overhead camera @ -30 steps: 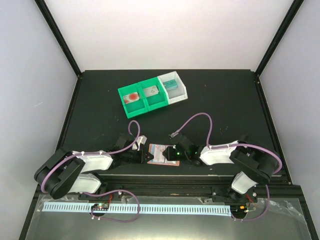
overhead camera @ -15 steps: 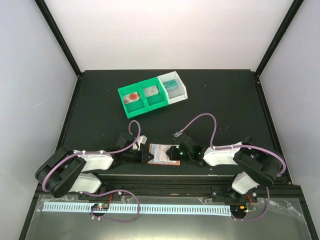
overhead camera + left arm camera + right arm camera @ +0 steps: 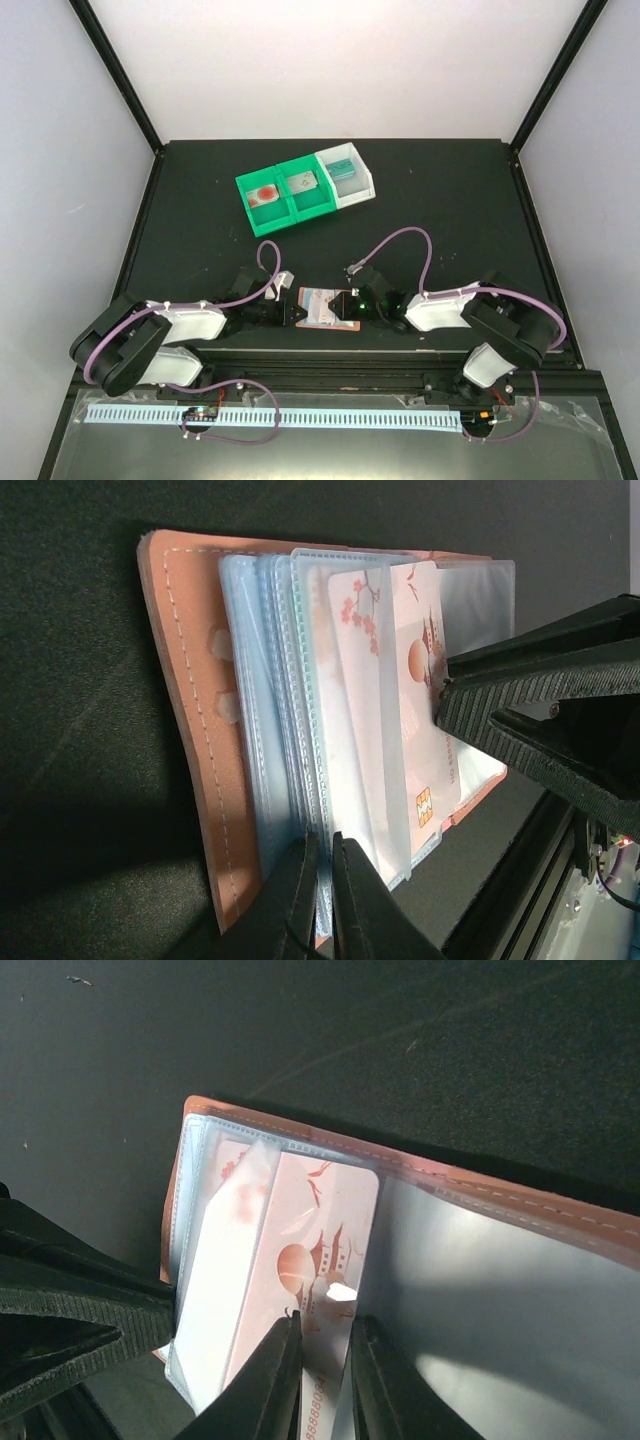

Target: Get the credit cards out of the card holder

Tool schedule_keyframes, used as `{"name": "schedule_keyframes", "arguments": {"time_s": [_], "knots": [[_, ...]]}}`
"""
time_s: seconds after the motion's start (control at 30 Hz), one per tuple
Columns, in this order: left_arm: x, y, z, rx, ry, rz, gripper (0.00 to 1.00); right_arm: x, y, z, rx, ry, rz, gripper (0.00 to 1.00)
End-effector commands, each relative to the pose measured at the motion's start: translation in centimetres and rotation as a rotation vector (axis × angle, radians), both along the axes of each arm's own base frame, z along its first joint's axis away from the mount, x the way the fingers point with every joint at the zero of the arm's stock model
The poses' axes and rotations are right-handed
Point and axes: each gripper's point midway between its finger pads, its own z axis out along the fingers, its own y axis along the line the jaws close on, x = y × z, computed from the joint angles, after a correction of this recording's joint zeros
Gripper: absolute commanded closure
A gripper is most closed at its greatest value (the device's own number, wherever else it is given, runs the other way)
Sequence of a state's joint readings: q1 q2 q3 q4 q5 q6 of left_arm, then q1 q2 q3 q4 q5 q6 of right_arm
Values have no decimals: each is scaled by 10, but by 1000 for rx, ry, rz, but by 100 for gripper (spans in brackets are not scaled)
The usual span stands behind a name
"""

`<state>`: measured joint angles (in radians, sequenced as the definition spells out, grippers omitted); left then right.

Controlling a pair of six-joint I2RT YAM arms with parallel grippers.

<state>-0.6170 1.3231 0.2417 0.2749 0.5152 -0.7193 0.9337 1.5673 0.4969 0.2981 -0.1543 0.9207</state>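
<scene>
Left gripper [image 3: 322, 848] pinches clear sleeves of the card holder [image 3: 185, 680] (salmon leather); right gripper [image 3: 325, 1320], slightly parted, touches a credit card [image 3: 320, 1220].

The card holder [image 3: 185, 710] is bound in matt, stitched leather; its sleeves [image 3: 262, 700] are made of glossy clear plastic.

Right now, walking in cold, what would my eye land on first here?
The salmon card holder, lying open at the near edge of the table, with both grippers on it. The left gripper pinches its clear sleeves, while the right gripper touches a pagoda-print credit card. Farther back sit bright green-and-white trays.
</scene>
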Motion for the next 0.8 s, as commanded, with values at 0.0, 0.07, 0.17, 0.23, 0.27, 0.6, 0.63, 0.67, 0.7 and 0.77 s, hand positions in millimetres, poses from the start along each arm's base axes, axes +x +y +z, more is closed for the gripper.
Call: {"name": "schedule_keyframes", "arguments": {"time_s": [0.0, 0.07, 0.17, 0.23, 0.27, 0.6, 0.63, 0.67, 0.7, 0.77], "knots": [[-3, 7, -9, 56, 25, 14, 93, 3, -3, -5, -3, 6, -13, 88], [-2, 6, -7, 50, 20, 15, 93, 4, -7, -4, -3, 0, -25, 92], [-1, 6, -6, 50, 17, 20, 92, 4, -15, -3, -12, -8, -43, 97], [-1, 7, -7, 50, 15, 22, 93, 5, -20, -2, -23, -16, -56, 99], [-2, 7, -7, 49, 16, 22, 93, 5, -23, -2, -26, -20, -60, 99], [0, 3, 2, 41, 12, 10, 90, 6, -33, 18, 3, -63, -102, 99], [0, 1, 4, 33, 15, 1, 88, 6, -33, 22, 16, -67, -100, 99], [2, -2, 14, 10, -7, -4, 85, 6, -31, 27, 33, -71, -95, 99], [3, -3, 21, 0, -17, -4, 82, 5, -30, 31, 48, -74, -94, 99], [6, -4, 33, -16, -37, 2, 78, 5, -31, 42, 71, -88, -96, 99]]}}
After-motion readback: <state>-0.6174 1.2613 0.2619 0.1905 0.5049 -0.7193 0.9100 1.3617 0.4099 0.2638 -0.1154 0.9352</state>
